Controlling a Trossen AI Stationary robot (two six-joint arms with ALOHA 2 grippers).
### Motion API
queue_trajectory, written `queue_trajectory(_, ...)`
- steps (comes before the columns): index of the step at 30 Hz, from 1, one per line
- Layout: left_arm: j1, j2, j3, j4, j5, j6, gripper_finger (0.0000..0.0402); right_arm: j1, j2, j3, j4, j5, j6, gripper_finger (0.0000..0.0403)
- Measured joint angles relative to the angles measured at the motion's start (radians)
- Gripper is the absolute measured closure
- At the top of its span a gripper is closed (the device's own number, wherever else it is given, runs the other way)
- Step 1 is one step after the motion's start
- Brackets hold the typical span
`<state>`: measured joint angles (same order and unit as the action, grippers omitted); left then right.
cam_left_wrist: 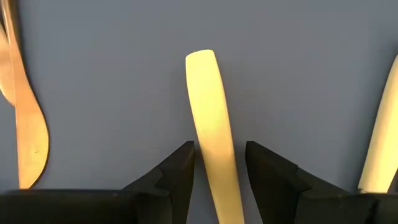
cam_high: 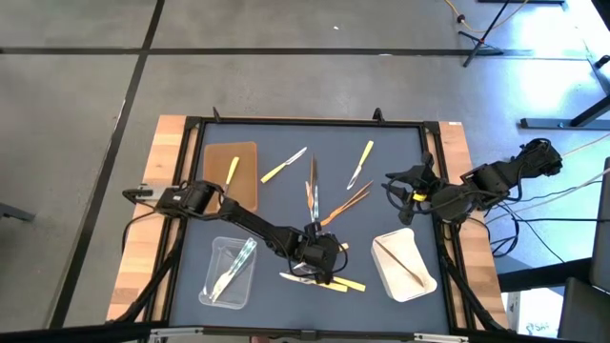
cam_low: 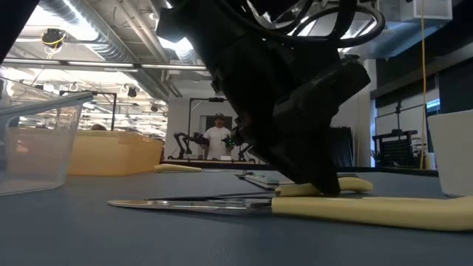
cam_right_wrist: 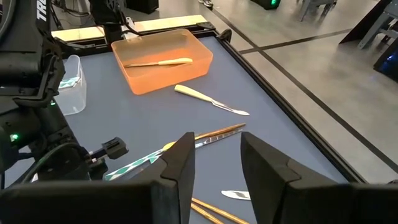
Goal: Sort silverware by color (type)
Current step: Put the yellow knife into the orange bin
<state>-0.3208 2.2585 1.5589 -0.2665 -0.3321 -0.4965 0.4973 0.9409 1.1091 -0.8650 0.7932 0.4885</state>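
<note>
Down at the near middle of the tabletop (cam_high: 191, 276), the left claw (cam_left_wrist: 219, 163) is lowered over a pale yellow utensil (cam_left_wrist: 211, 134), its two fingers set either side of the handle with slim gaps showing, so the piece is straddled but not yet pinched. In the low view the yellow handle (cam_low: 369, 210) is seen lying flat on the blue mat beneath the dark claw, beside a metal-bladed utensil (cam_low: 192, 204). The step in hand is judged to be the pick-up of one yellow piece. A wooden utensil (cam_left_wrist: 25, 124) lies close alongside. Farther out, a brown tray (cam_high: 232, 174) already carries one yellow piece, a clear tray (cam_high: 229, 272) holds clear ones, and a white tray (cam_high: 404, 264) holds a wooden one. More silverware is scattered across the middle. At the right edge the right claw (cam_right_wrist: 216, 163) is held above the mat, fingers parted and empty.

Next, the fingers need to be closed squarely on the handle, the piece lifted clear of its neighbours, and presumably carried to the brown tray.
</note>
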Motion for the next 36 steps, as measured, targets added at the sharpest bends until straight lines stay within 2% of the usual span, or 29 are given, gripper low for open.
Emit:
queue_trajectory(5,0.007,0.004,0.000,-0.002,0.004,0.000,0.0268,0.000,0.000,0.000,0.000,0.000,0.000,0.0285)
queue_trajectory(16,0.014,0.006,0.000,-0.003,0.004,0.006,0.0335,0.000,0.000,0.000,0.000,0.000,0.000,0.0285)
queue_trajectory(27,0.018,-0.003,0.002,0.006,0.008,0.012,0.0340,0.000,0.000,0.000,0.000,0.000,0.000,0.0285)
queue_trajectory(31,0.011,-0.012,0.067,-0.008,0.018,0.064,0.0340,0.000,0.000,0.000,0.000,0.000,0.000,0.0285)
queue_trajectory(36,0.002,-0.044,0.184,-0.076,0.086,0.061,0.0340,0.000,0.000,0.000,0.001,0.000,0.000,0.0285)
